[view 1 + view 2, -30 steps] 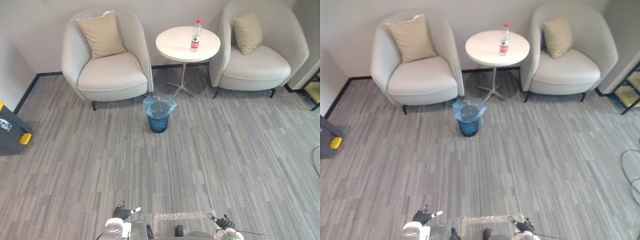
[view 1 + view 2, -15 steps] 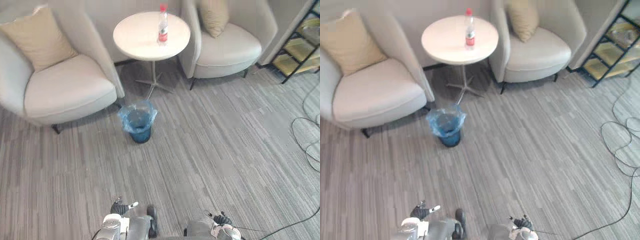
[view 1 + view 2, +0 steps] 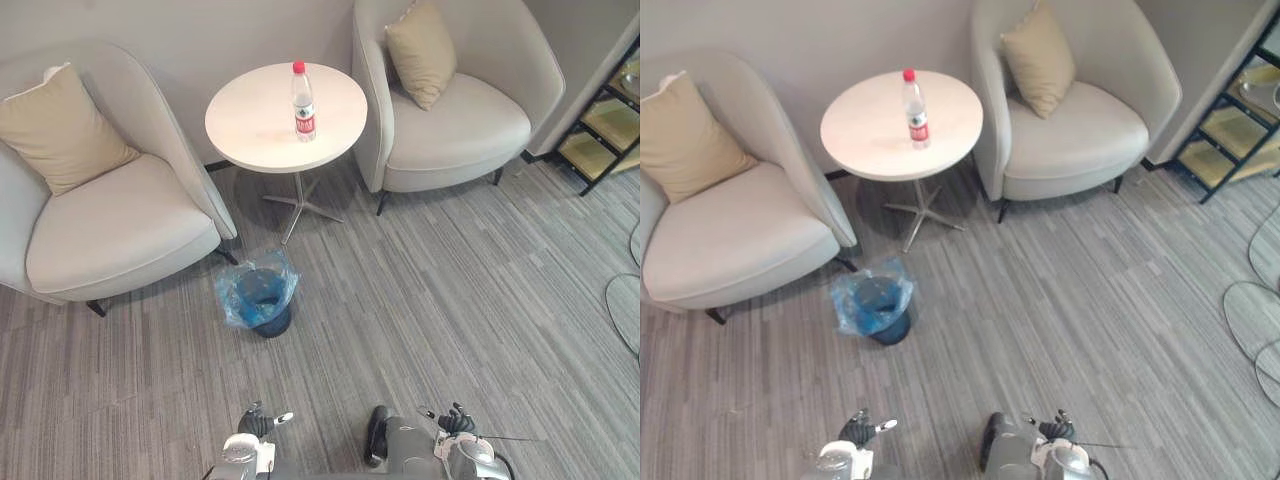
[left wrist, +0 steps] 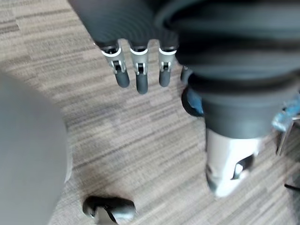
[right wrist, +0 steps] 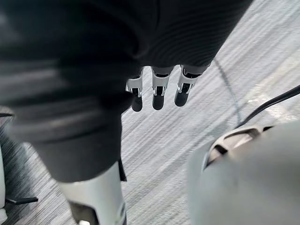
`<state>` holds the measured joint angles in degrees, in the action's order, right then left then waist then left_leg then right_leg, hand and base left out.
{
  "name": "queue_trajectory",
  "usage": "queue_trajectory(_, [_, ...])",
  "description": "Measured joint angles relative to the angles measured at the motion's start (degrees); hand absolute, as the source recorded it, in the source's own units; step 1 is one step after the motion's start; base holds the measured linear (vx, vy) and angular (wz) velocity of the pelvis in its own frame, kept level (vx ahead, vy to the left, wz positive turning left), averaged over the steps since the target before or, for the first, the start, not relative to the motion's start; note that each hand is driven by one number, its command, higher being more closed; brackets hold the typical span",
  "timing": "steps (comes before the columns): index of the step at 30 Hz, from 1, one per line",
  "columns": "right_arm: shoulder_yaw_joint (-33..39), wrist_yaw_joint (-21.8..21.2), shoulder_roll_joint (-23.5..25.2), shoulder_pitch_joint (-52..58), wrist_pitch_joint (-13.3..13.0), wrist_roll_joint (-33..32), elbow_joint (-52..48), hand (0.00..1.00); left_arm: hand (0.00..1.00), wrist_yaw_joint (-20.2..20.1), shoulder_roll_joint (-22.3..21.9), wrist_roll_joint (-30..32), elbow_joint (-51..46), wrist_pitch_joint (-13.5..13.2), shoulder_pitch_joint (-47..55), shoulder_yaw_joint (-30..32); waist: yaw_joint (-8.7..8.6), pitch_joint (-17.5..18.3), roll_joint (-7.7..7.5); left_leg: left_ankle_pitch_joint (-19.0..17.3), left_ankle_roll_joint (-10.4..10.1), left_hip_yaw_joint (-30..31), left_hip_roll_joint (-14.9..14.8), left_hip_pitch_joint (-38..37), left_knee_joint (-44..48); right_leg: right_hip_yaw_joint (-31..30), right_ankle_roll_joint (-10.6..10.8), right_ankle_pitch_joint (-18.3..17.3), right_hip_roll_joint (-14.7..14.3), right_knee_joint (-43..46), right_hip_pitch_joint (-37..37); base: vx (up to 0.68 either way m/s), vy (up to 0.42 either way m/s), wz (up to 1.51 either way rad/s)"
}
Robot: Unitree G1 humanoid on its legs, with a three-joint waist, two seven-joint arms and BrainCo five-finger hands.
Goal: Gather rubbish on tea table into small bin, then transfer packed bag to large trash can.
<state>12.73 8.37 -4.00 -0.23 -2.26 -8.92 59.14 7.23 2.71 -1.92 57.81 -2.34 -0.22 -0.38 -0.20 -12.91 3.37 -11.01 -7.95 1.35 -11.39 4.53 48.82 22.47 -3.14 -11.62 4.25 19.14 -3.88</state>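
Observation:
A clear plastic bottle with a red cap and red label stands upright on the round white tea table. On the carpet in front of the table sits the small bin, lined with a blue bag whose rim is ruffled outward. My left hand and right hand hang low at the near edge, far from the table and bin. In the left wrist view the left hand's fingers are straight and hold nothing. The right hand's fingers are likewise relaxed and hold nothing.
A grey armchair with a tan cushion stands left of the table, another to its right. A black shelf unit is at the far right. Grey striped carpet lies between me and the bin.
The whole picture has shifted: the camera has moved, and the table, bin and chairs now show from a different angle. Both hands stay low and hold nothing.

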Motion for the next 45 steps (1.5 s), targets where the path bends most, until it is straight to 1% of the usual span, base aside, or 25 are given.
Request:
queue_trajectory(2, [0.5, 0.0, 0.4, -0.1, 0.0, 0.0, 0.5, 0.00, 0.00, 0.0, 0.0, -0.5, -1.5, -0.6, -0.1, 1.2, 0.69, -0.9, -0.97, -3.0, 0.5, -2.2, -0.2, 4.6, 3.0, 0.5, -0.3, -0.2, -0.9, -3.2, 4.5, 0.24, -0.165, 0.01])
queue_trajectory(4, [0.6, 0.2, 0.5, -0.5, 0.0, -0.1, 0.6, 0.00, 0.00, 0.0, 0.1, -0.5, -2.6, -0.9, -0.1, 0.9, 0.70, -1.1, -1.24, -4.4, 0.9, -6.0, 3.3, 8.9, -7.2, 0.5, 0.5, 0.3, -0.9, -7.8, 8.3, 0.26, -0.080, -0.04])
queue_trajectory(6, [0.6, 0.3, 0.5, -0.4, 0.0, -0.1, 0.6, 0.00, 0.00, 0.1, 0.0, -0.5, -2.8, -1.0, -0.2, 0.4, 0.76, -1.1, -1.12, -2.9, 1.9, -7.2, 6.0, 9.3, -18.1, 0.2, 1.1, 0.6, -0.8, -10.0, 9.9, 0.24, 0.019, -0.09])
queue_trajectory(7, [0.5, 0.4, 0.5, -0.3, 0.0, -0.1, 0.6, 0.00, 0.00, 0.1, -0.1, -0.5, -2.7, -1.0, -0.1, 0.3, 0.90, -0.9, -0.80, 0.5, 2.3, -7.4, 7.8, 9.1, -27.9, -0.3, 1.9, 0.5, -1.2, -11.4, 10.6, 0.28, 0.093, -0.41])
queue_trajectory(8, [0.5, 0.6, 0.2, -0.3, 0.1, -0.1, 0.7, 0.00, 0.00, 0.1, 0.3, -0.5, -2.6, -1.0, -0.1, -0.2, 2.30, -0.7, -0.55, 8.8, 3.9, -7.3, 8.4, 8.0, -34.1, -2.4, 2.7, 0.2, -1.7, -12.0, 11.3, 0.31, 0.110, -0.53])
queue_trajectory(11, [0.1, 0.5, 1.7, 0.0, 0.1, -0.1, 0.9, 0.00, 0.00, 0.0, 2.2, -0.5, -2.0, -0.9, -0.2, -0.6, 3.23, 0.0, -4.03, 8.9, 7.7, -10.0, 10.5, 5.8, -36.8, -5.9, 4.6, 1.1, -0.3, -15.5, 12.5, 0.34, 0.065, -0.39])
queue_trajectory(13, [0.1, 0.5, 1.7, -0.1, 0.1, 0.0, 0.8, 0.00, 0.00, -0.2, 2.8, -0.5, -1.8, -0.7, -0.4, -0.4, 3.27, 0.0, -4.51, 5.6, 8.7, -10.7, 10.8, 6.2, -33.5, -7.7, 5.9, 0.9, 0.6, -14.9, 13.0, 0.41, 0.097, -0.23])
queue_trajectory(15, [0.1, 0.2, 1.6, -0.2, 0.1, 0.1, 0.9, 0.00, 0.00, -0.1, 2.2, -0.5, -1.3, -0.6, 0.1, 1.0, 3.85, 0.6, -4.35, 1.5, 8.6, -13.4, 11.1, 3.0, -33.8, -11.8, 10.0, -1.7, 2.6, -3.9, 9.4, 0.30, 0.114, -0.56])
queue_trajectory(18, [0.3, -0.9, 1.9, 0.0, 0.2, 1.2, 0.4, 0.00, 0.00, -0.2, 2.4, -0.4, -0.7, -0.2, 0.9, 0.7, 3.06, 1.0, -4.45, -0.5, 9.4, -14.4, 12.2, -2.1, -35.3, -12.8, 12.8, -1.9, 6.9, 19.9, 0.4, 0.28, 0.094, -0.25])
queue_trajectory(19, [0.4, -1.1, 1.7, 0.4, 0.4, 2.0, 0.4, 0.00, 0.00, -0.2, 2.8, -0.4, -0.1, 0.3, 0.9, -0.7, 2.28, 1.3, -4.85, -1.1, 9.7, -13.8, 13.0, -4.6, -36.0, -10.7, 11.5, -3.1, 9.4, 27.9, -2.1, 0.41, 0.058, 0.30])
queue_trajectory(21, [0.6, -1.2, 1.4, 0.6, 0.5, 2.2, 0.3, 0.00, 0.00, -0.2, 2.9, -0.4, 0.2, 0.4, 1.1, -1.0, 1.78, 1.3, -4.32, -1.2, 9.7, -12.4, 12.8, -7.9, -38.0, -6.7, 9.2, -5.1, 11.2, 30.4, -4.5, 0.35, -0.008, 0.41])
queue_trajectory(25, [0.4, -1.2, 0.8, 0.0, 0.5, 2.2, -0.1, 0.00, 0.00, -0.1, 2.4, -0.4, 0.1, 0.4, 1.3, -1.3, 0.70, 1.3, -2.67, -1.2, 9.7, -8.0, 8.6, -11.2, -38.9, -6.3, 8.0, -6.4, 8.3, 18.2, -8.9, 0.33, -0.181, 0.49])
queue_trajectory(27, [0.0, -1.2, 0.7, 0.1, 0.5, 2.1, -1.1, 0.00, 0.00, -0.1, 2.5, -0.4, 0.2, 0.3, 2.4, -1.5, 0.33, 1.6, -2.51, -1.2, 9.2, -5.9, 7.0, -11.9, -38.8, -11.5, 9.3, -1.4, 5.4, 7.8, -10.3, 0.29, -0.278, 0.63])
queue_trajectory(28, [0.0, -1.2, 1.2, 1.0, 0.4, 2.1, -0.8, 0.00, 0.00, -0.1, 3.4, -0.4, 0.2, 0.2, 2.5, -1.8, 0.10, 2.1, -4.53, -2.1, 6.2, -3.5, 7.9, -12.8, -38.7, -14.6, 8.1, 8.8, 6.0, 1.6, -10.2, 0.26, -0.268, 0.73])
queue_trajectory(29, [0.1, -1.2, 1.3, 1.4, 0.4, 1.9, -0.7, 0.00, 0.00, -0.1, 3.8, -0.4, 0.4, 0.2, 2.5, -1.7, 0.05, 2.7, -5.72, -3.1, 4.5, -2.2, 8.1, -13.2, -38.6, -14.7, 7.6, 7.9, 6.4, 2.4, -10.4, 0.34, -0.392, 0.74])
queue_trajectory(31, [-0.1, -1.3, -0.7, 0.8, 0.2, 2.0, 0.3, 0.00, 0.00, 0.1, 0.8, -0.3, 1.4, 0.0, 2.4, -0.6, 0.31, 4.0, -1.47, -3.7, 2.5, 1.2, 4.4, -12.2, -36.8, -11.0, 6.3, 3.0, 4.6, 5.0, -9.8, 0.34, -0.465, 0.57])
queue_trajectory(32, [0.0, -1.3, -0.8, 0.7, 0.1, 2.0, 0.3, 0.00, 0.00, 0.0, 0.6, -0.3, 1.4, 0.0, 2.3, -0.6, 0.31, 3.9, -1.24, -3.7, 2.5, 1.6, 4.0, -11.6, -35.5, -10.4, 6.1, 2.3, 4.4, 4.8, -9.4, 0.24, -0.347, 0.74])
queue_trajectory(33, [0.5, -1.2, -0.9, 0.4, -0.3, 1.6, 0.2, 0.00, 0.00, -0.2, -0.2, -0.4, 1.3, 0.0, 1.9, 0.8, 0.10, 2.9, 0.37, -3.6, 2.0, 3.9, 2.9, -7.7, -27.2, -8.0, 5.0, 1.4, 3.5, 3.5, -6.9, 0.18, -0.271, 0.62])
queue_trajectory(35, [0.1, -1.1, -0.8, 0.6, -0.6, 1.5, 0.3, 0.00, 0.00, -0.1, -0.9, -0.5, 0.4, 0.0, 1.9, 3.4, 0.36, 1.8, 1.12, -1.3, -0.3, 2.8, -0.2, 1.6, -7.5, -4.2, 3.8, 0.0, 1.4, -0.2, -0.6, 0.17, -0.284, 0.78])
queue_trajectory(36, [0.1, -1.1, -0.8, 0.8, -0.6, 1.5, 0.4, 0.00, 0.00, -0.1, -0.8, -0.6, 0.0, -0.1, 2.1, 3.6, 0.59, 1.6, 1.10, -1.5, -0.5, 1.9, -1.0, 2.7, -5.3, -3.7, 3.5, -0.1, 0.9, -1.0, 0.8, 0.19, -0.258, 0.58])
queue_trajectory(39, [0.2, -1.0, -0.1, 1.4, -0.6, 1.1, 0.4, 0.00, 0.00, -0.2, -0.1, -0.6, -1.6, -1.0, 1.9, 2.5, 1.62, 1.1, -0.22, -2.8, 0.8, -7.5, -1.2, 6.1, -6.8, -0.6, 3.4, 0.0, 0.1, -6.7, 7.5, 0.19, -0.166, 0.34])
queue_trajectory(40, [0.2, -1.0, -0.1, 1.4, -0.6, -0.1, 0.4, 0.00, 0.00, -0.2, 0.5, -0.5, -2.1, -1.1, 1.8, 1.0, 1.63, 1.0, -0.52, -1.9, 2.0, -11.9, 1.9, 7.3, -18.1, 0.4, 4.1, 0.6, 0.1, -9.9, 9.1, 0.25, -0.013, 0.24])
queue_trajectory(42, [0.3, -0.9, 0.2, 1.8, -0.3, -0.2, 0.8, 0.00, 0.00, -0.2, 0.8, -0.4, -2.1, -1.1, 1.4, 1.1, 2.64, 0.5, -1.35, 6.2, 5.3, -13.8, 5.8, 5.0, -31.7, -1.0, 5.4, 0.6, 0.2, -10.5, 10.6, 0.38, 0.035, 0.03])
queue_trajectory(44, [0.0, -0.9, 1.7, 1.6, -0.3, -0.1, 0.9, 0.00, 0.00, -0.3, 2.2, -0.3, -2.0, -1.1, 0.9, 0.9, 3.02, -0.2, -4.11, 6.8, 6.4, -14.6, 7.4, 3.0, -34.2, -1.8, 6.2, 1.8, 0.8, -13.9, 12.1, 0.28, 0.030, -0.06])
queue_trajectory(45, [-0.2, -0.9, 1.9, 1.3, -0.3, -0.1, 0.9, 0.00, 0.00, -0.3, 2.4, -0.5, -2.0, -1.1, 0.9, 1.0, 3.13, -0.3, -4.44, 6.6, 6.7, -14.9, 7.4, 3.1, -34.1, -2.0, 6.2, 2.2, 0.7, -14.5, 12.2, 0.24, 0.038, -0.10])
